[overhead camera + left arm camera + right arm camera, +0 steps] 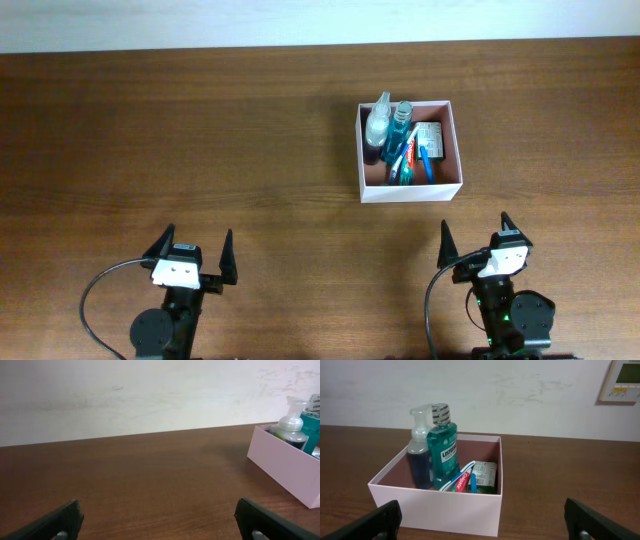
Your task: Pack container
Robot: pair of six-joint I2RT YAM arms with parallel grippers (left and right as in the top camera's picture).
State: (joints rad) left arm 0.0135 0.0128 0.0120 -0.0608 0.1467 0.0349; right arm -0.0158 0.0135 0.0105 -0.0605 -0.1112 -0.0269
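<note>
Much of the container [285, 465] runs off the left wrist view.

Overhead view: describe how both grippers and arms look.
The left gripper and right gripper match: two black pointed fingers flanking a white block, on a black rounded body. A black cable loops beside each. The right arm shows a green light.

Container [285, 466] cropped at the left wrist view's right edge; packet [484, 476] print illegible.

LISTERINE on teal bottle [443, 455]; Colgate, seemingly, on toothpaste tube [462, 481]; green packet [484, 476] print illegible.
</note>
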